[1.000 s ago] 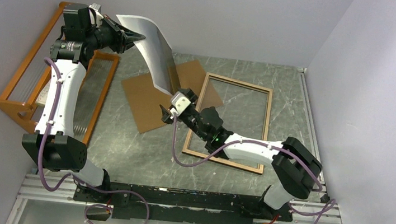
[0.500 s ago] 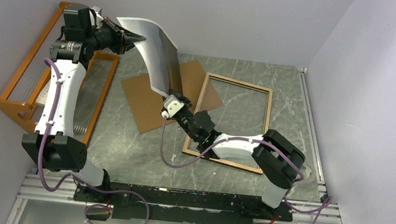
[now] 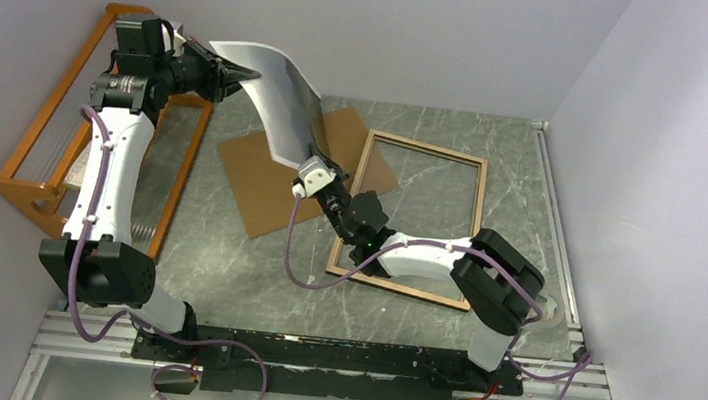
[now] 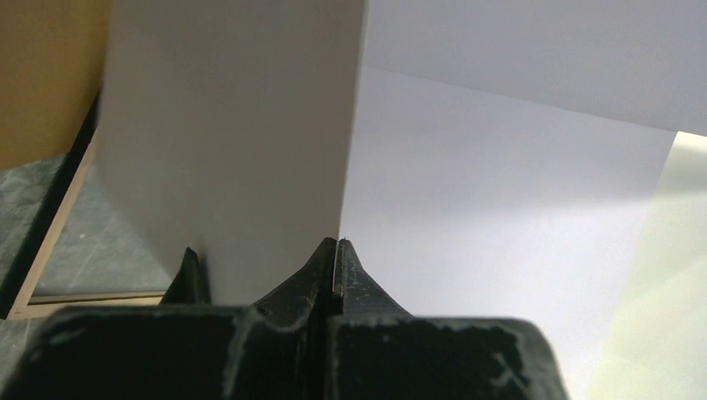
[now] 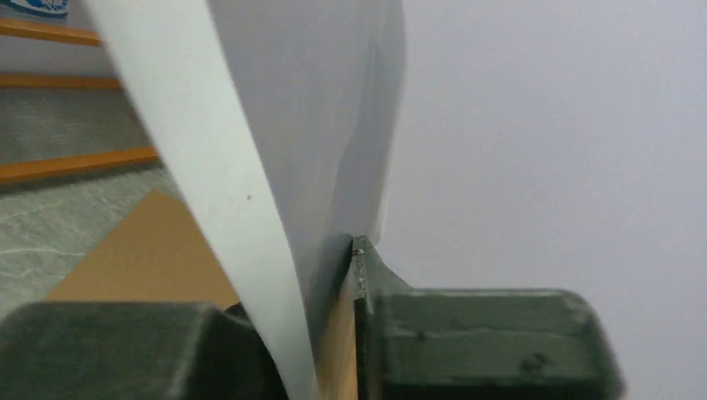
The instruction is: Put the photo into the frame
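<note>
At the far left stands the orange wooden rack [image 3: 50, 95], apart from the action. Just right of it, high above the table [image 3: 523, 179], the left fingers [image 4: 358, 275] are closed tight on the upper edge of the photo [image 3: 281, 101], and they take only a thin margin of it. From there the photo hangs in the air in a strong curve, white back up, over the brown backing board [image 3: 251, 183]. It goes down to the right fingers [image 5: 467, 333]. These stand narrow around its lower edge, but a thin brown strip shows between the sheet and one finger, so I cannot tell if they really pinch it. Further right the frame [image 3: 477, 234] lies flat on the table with the wood side up, and the right arm reaches across its near left corner.

I see these risks:
- The curve is already deep. If the two arms come nearer or twist against each other, the print may get a crease.
- The left hold is so close to the edge that a pull from the right side could draw the sheet out.
- If the right fingers close while the sheet sits oblique, they could fold the corner.
- The right arm, when it swings toward the opening, may push the frame, and then the loose corner may catch on a rail
</note>
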Available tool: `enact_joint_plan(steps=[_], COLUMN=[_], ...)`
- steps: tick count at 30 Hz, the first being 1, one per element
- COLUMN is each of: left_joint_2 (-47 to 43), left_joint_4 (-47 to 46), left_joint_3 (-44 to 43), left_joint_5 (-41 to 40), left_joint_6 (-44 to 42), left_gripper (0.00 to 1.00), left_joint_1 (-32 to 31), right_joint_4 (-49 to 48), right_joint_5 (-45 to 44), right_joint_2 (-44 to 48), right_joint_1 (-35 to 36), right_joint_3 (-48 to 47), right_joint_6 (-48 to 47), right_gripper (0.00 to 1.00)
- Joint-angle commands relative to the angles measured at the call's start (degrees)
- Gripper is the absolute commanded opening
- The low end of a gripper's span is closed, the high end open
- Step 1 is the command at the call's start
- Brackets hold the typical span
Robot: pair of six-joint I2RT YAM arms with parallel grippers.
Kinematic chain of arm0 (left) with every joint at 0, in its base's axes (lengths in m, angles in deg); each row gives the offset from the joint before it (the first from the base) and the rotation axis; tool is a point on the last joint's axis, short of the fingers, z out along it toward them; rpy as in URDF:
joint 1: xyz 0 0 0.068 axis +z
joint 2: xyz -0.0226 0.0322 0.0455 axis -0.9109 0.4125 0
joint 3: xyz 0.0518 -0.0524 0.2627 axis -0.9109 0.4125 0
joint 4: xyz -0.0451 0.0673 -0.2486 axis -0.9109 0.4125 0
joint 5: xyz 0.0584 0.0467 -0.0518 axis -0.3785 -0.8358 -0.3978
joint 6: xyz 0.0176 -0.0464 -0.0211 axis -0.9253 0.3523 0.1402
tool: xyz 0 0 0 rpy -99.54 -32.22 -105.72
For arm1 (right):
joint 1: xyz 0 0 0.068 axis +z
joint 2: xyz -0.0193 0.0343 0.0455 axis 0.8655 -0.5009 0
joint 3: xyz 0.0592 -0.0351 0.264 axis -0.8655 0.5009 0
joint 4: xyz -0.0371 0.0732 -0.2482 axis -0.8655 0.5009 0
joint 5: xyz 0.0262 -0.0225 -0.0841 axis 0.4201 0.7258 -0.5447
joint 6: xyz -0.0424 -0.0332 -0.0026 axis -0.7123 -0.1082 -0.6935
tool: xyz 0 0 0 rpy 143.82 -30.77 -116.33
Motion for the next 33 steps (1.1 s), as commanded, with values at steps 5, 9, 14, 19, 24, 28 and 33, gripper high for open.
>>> enact_joint_plan(steps=[5, 9, 14, 19, 24, 28, 33], left_joint_2=[-2.74, -2.91, -3.22, -4.05, -5.07, -6.02, -6.35], left_joint_4=[0.01, -0.58, -2.59, -0.64, 2.76, 5.25, 4.61], left_joint_3=[-2.48, -3.54, -5.57, -9.79, -13.56, -14.99, -14.06], left_joint_5=[-0.72, -1.69, -3.27, -7.33, -12.44, -16.82, -16.63], left_joint_6=[-2.21, -4.33, -10.7, -21.44, -31.77, -37.31, -41.74], left_gripper=[0.06, 0.5, 0.93, 0.94, 0.94, 0.94, 0.94], left_joint_1=[0.3, 0.28, 0.35, 0.3, 0.32, 0.3, 0.31], right_joint_4=[5.18, 8.28, 14.54, 20.77, 33.28, 41.32, 45.74], right_joint_5=[3.19, 4.95, 10.91, 16.56, 22.23, 25.3, 33.15], right_joint_2=[7.5, 9.72, 13.82, 17.17, 21.23, 24.87, 29.86], right_joint_1=[-1.04, -1.68, -4.16, -7.5, -11.84, -14.2, -19.23], right_joint_3=[0.54, 0.26, -1.09, -2.78, -7.44, -10.62, -11.26], right_joint_6=[5.74, 8.9, 17.2, 25.37, 31.19, 29.87, 29.56], right_gripper=[0.0, 0.0, 0.0, 0.0, 0.0, 0.0, 0.0])
